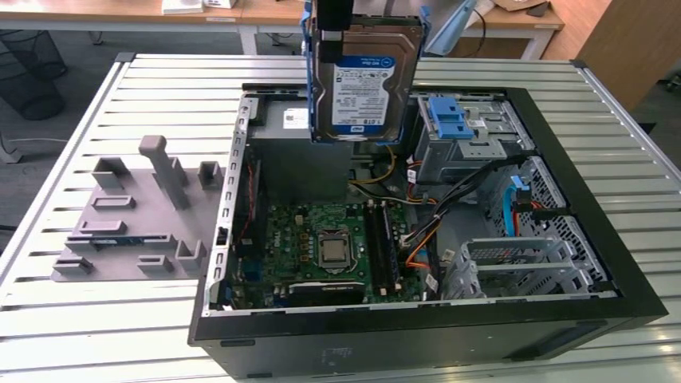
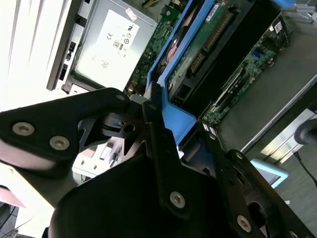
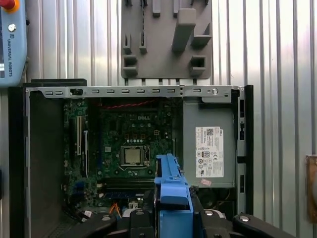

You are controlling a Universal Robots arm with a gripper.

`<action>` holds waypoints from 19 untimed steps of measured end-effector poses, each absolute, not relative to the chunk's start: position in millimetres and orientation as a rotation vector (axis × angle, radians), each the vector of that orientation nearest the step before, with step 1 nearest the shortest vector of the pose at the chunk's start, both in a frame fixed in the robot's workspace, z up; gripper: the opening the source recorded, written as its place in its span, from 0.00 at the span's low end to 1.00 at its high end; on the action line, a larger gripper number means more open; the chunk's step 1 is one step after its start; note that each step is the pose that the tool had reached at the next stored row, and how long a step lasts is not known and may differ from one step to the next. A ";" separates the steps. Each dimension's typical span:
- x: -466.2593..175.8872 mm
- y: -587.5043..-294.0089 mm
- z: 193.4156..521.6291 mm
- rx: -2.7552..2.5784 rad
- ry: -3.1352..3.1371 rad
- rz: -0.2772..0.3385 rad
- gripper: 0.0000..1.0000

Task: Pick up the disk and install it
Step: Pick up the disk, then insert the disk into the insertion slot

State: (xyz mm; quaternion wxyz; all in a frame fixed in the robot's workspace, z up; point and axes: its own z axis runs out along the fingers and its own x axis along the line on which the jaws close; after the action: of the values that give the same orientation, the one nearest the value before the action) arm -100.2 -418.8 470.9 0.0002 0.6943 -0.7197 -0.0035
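The disk (image 1: 363,84), a silver hard drive with a white-and-blue label and a blue carrier frame, hangs upright in the air above the back of the open computer case (image 1: 553,319). My gripper (image 1: 332,20) holds it from above, shut on its top edge. In the second wrist view the black fingers (image 2: 156,134) pinch the blue carrier frame (image 2: 171,111). In the first wrist view the blue frame (image 3: 171,191) stands edge-on over the motherboard (image 3: 133,144). The drive cage with a blue latch (image 1: 452,124) sits in the case toward the exterior view's right.
A grey power supply box (image 3: 208,148) with a white sticker lies inside the case. A grey fixture plate (image 1: 133,219) with upright pegs sits on the slatted table (image 1: 85,335) at the exterior view's left. Cables (image 1: 426,239) cross the case interior. A teach pendant (image 3: 12,42) lies beside the case.
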 end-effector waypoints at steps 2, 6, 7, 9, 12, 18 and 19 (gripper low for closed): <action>-100.1 -418.8 470.9 2.181 -2.261 -0.011 0.36; -100.1 -418.8 470.9 2.181 -2.261 -0.011 0.36; -100.1 -418.8 470.8 2.181 -2.261 -0.011 0.36; -100.0 -418.8 470.9 2.181 -2.261 -0.011 0.36; -99.9 -418.8 470.8 2.181 -2.261 -0.011 0.36; -99.7 -418.8 470.9 2.181 -2.261 -0.011 0.36; -99.7 -418.8 470.8 2.181 -2.261 -0.011 0.36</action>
State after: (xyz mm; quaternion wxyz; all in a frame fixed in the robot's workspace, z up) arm -99.7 -418.8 470.8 0.0002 0.6943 -0.7197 -0.0035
